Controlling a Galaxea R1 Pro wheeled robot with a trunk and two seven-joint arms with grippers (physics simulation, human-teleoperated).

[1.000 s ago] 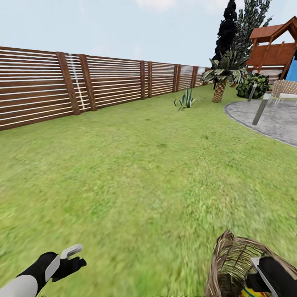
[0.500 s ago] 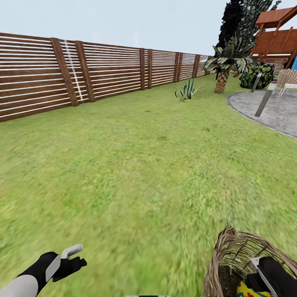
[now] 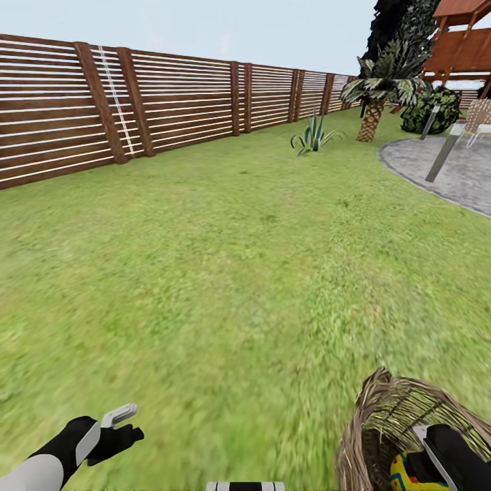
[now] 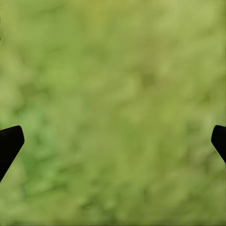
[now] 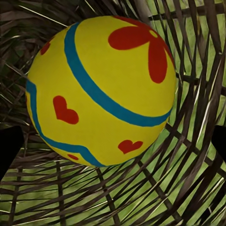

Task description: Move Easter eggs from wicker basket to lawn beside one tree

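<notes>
The wicker basket (image 3: 374, 426) stands on the lawn (image 3: 225, 273) at the near right, with a yellow Easter egg (image 3: 404, 475) showing inside it. My right arm (image 3: 451, 455) reaches down into the basket. In the right wrist view the egg (image 5: 101, 89) has a red flower, red hearts and blue bands and rests against the woven wall (image 5: 141, 197). My right gripper (image 5: 113, 146) is open, its fingers wide on either side of the egg. My left gripper (image 3: 117, 424) hovers open over bare grass (image 4: 113, 94). Dark, pale-flecked foliage of a tree (image 3: 417, 20) rises far away.
A brown slatted fence (image 3: 177, 102) runs along the left and back. A short palm (image 3: 374, 102), a spiky plant (image 3: 314, 140) and a bush (image 3: 429, 109) stand far ahead. The grey patio (image 3: 443, 170) with posts lies at the right, below a wooden play tower (image 3: 464, 48).
The head view has shifted: far things sit higher and further right, and more of the basket and egg shows. Both arms hold their places in the picture.
</notes>
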